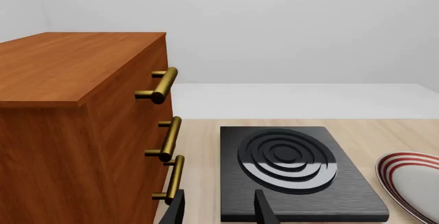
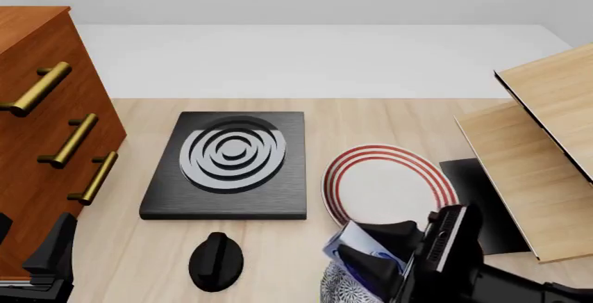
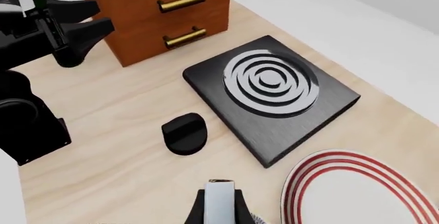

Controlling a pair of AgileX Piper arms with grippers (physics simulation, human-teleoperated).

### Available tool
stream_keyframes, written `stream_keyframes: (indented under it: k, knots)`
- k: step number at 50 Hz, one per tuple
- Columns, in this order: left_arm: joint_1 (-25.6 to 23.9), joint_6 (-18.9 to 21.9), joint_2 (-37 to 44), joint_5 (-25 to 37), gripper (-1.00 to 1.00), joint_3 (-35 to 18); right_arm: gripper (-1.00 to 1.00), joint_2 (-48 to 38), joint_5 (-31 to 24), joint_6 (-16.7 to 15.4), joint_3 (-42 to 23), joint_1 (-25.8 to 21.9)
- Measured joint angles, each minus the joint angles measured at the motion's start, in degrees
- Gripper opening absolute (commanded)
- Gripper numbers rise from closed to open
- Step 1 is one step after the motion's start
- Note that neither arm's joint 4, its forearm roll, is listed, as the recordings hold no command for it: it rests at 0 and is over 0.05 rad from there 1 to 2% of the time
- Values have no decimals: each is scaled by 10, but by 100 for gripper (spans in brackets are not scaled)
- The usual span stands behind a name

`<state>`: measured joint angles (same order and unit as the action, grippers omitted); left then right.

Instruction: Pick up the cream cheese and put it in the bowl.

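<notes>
My right gripper is shut on the cream cheese, a small blue and white box. It holds the box just above the rim of the speckled bowl, which is cut off by the front view's bottom edge. In the right wrist view the box shows as a pale slab between the two dark fingers, with a sliver of speckled bowl beside it. My left gripper is open and empty at the front left, next to the cabinet; its fingertips show in the left wrist view.
A white plate with red rings lies just beyond the bowl. A black burner slab and a black knob lie mid-table. A wooden drawer cabinet with brass handles stands at the left, and a light wooden shelf at the right.
</notes>
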<state>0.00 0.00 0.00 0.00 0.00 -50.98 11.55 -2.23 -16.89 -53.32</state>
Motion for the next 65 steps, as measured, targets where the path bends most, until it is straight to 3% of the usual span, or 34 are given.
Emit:
stream_keyframes:
  k: [19, 49, 65]
  knots:
    - [0, 0, 0, 0, 100, 0, -100, -10, 54, 20, 52, 26]
    - [0, 0, 0, 0, 100, 0, -100, -121, 206, 56, 115, 43]
    - [0, 0, 0, 0, 100, 0, -100, -151, 239, 62, 124, 45]
